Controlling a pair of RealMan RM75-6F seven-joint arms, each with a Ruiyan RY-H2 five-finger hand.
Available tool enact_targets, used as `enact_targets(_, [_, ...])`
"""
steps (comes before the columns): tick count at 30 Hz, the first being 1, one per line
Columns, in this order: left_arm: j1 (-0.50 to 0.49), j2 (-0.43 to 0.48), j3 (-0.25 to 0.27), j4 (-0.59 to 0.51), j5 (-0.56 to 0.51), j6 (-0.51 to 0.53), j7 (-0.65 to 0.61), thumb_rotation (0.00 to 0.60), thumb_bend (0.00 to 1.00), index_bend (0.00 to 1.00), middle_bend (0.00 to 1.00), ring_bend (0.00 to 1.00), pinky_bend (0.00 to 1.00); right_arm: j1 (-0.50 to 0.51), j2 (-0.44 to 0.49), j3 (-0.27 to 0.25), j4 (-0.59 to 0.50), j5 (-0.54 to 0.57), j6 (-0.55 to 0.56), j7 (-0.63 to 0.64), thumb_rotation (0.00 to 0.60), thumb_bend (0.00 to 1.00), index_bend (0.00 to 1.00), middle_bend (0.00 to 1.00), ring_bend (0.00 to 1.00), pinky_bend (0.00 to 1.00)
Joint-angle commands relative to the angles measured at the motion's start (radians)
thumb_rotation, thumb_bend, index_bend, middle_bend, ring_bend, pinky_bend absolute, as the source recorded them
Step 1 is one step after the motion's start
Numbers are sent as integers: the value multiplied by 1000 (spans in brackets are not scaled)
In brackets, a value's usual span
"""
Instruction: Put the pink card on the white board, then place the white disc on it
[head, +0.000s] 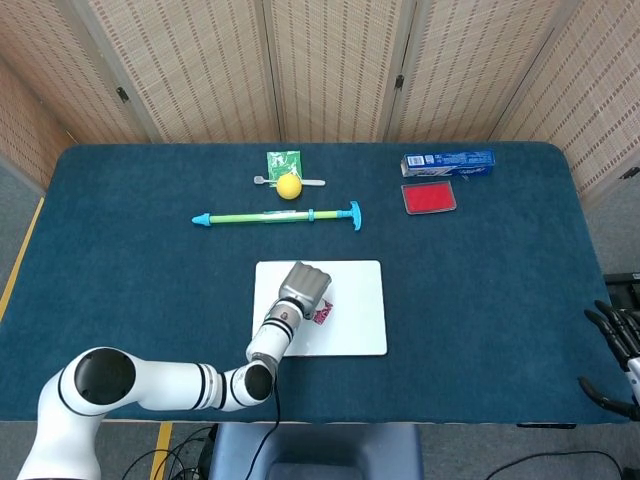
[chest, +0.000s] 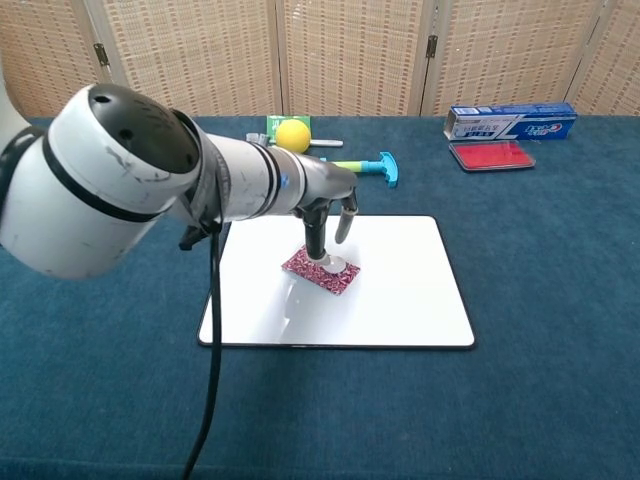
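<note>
1. On the flat white rectangular board (chest: 400, 290), we see the patterned pink card (chest: 318, 271) lying flat.
2. Atop it sits the small white disc (chest: 337, 266).
3. Our left hand (chest: 325, 205) hovers above, fingers apart, holding nothing.
4. Our right hand (head: 615, 335) shows at the counter (head: 480, 260) edge; its grip we cannot tell.

The board (chest: 400, 290), a white rectangle with rounded corners, lies flat on the blue bench. The pink patterned card (chest: 318, 272) lies flat on its left half, turned askew. The small white disc (chest: 335, 265) rests on the card.
</note>
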Motion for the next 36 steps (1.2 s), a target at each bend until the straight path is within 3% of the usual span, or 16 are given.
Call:
enact_targets(1, [15, 53, 1, -106, 34, 60, -16, 600, 342, 427, 1000, 1000, 887, -1, 0, -1, 0, -2, 1, -1, 600, 204, 0, 0, 0, 0])
enact_targets(6, [79, 188, 15, -362, 127, 194, -63, 600, 341, 402, 1000, 968, 865, -4, -2, -4, 2, -15, 11, -9, 600, 204, 0, 0, 0, 0])
enact_targets(9, [163, 289, 58, -523, 229, 291, -123, 600, 334, 370, 1000, 920, 838, -7, -5, -6, 3, -20, 19, -17, 600, 205, 0, 0, 0, 0])
enact_targets(14, [373, 464, 208, -706, 489, 426, -287, 600, 325, 286, 975, 776, 687, -10, -13, -5, -8, -23, 21, -53, 600, 204, 0, 0, 0, 0])
enact_targets(17, [515, 553, 316, -737, 687, 499, -413, 600, 321, 209, 823, 636, 533, -10, -20, -4, -24, -21, 14, -95, 600, 204, 0, 0, 0, 0])
enact_targets(22, [774, 633, 487, -623, 1053, 653, -679, 600, 317, 147, 640, 471, 455, -12, -37, 6, -62, 0, 0, -187, 600, 204, 0, 0, 0, 0])
enact_targets(26, [944, 613, 545, -474, 1213, 792, -801, 600, 315, 110, 495, 322, 390, -14, -52, 16, -91, 27, -15, -258, 600, 204, 0, 0, 0, 0])
enact_targets(31, [1089, 562, 549, -317, 1299, 885, -862, 600, 314, 85, 340, 179, 332, -3, -68, 24, -119, 49, -52, -340, 600, 205, 0, 0, 0, 0])
enact_targets(36, [1168, 529, 527, -214, 1334, 907, -917, 600, 313, 75, 246, 134, 313, 6, -77, 34, -132, 69, -76, -384, 600, 204, 0, 0, 0, 0])
